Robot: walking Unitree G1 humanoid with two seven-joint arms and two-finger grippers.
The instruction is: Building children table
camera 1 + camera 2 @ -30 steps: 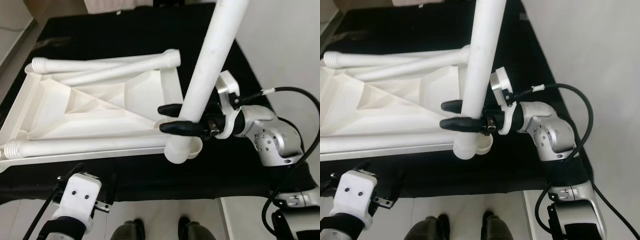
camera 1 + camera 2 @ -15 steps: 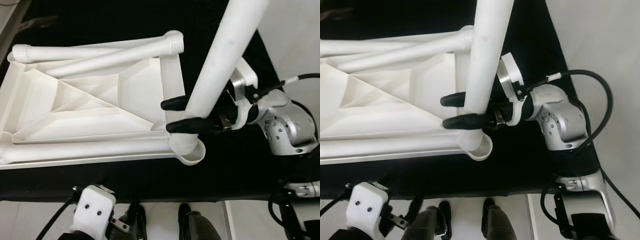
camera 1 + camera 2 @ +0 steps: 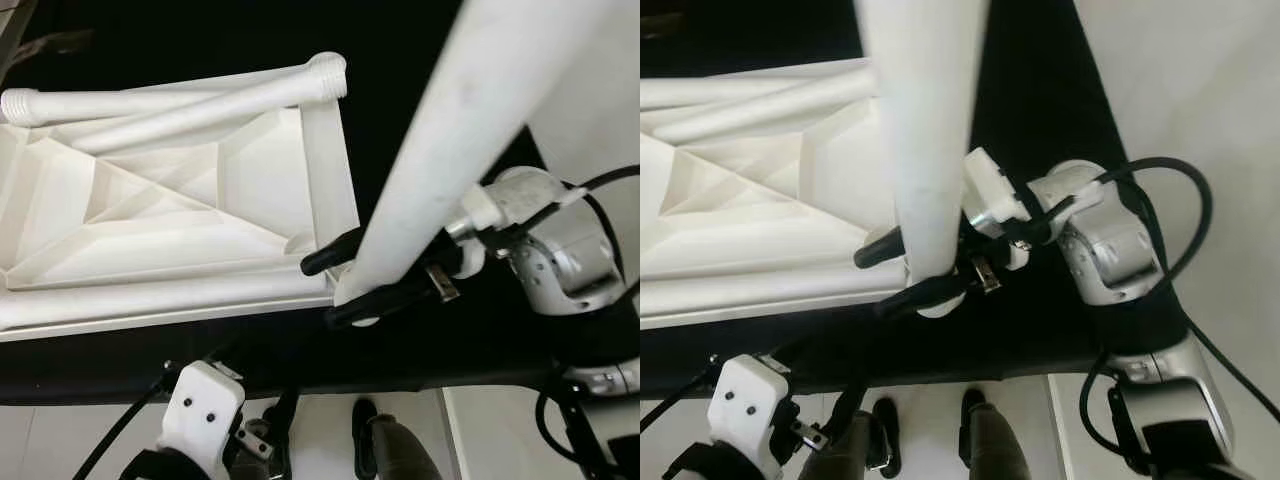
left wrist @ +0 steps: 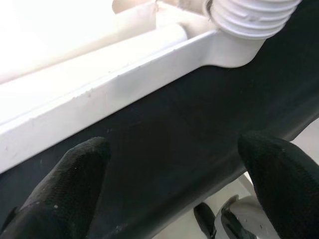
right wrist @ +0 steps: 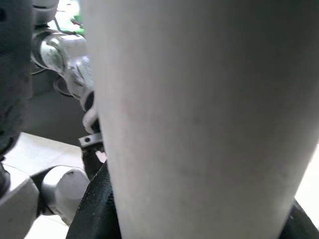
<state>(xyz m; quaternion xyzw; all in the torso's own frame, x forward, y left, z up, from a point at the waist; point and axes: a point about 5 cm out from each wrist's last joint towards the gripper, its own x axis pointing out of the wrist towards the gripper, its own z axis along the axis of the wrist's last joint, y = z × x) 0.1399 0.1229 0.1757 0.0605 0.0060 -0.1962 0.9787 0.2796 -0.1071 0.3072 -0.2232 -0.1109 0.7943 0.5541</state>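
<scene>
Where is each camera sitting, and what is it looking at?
Left eye: on the head, looking down at the white tabletop, both arms showing.
Right eye: beside it, same scene; right gripper clamps the table leg.
Left wrist: along the left gripper, at the tabletop's edge.
Right wrist: pressed against the leg.
Shared: that leg.

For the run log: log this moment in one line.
right gripper: shut on table leg | leg at tabletop corner socket | left gripper: open, idle

White table leg (image 5: 199, 114) close up, silver robot arm joints (image 5: 60, 55) behind, pale floor (image 5: 45, 149) below
</scene>
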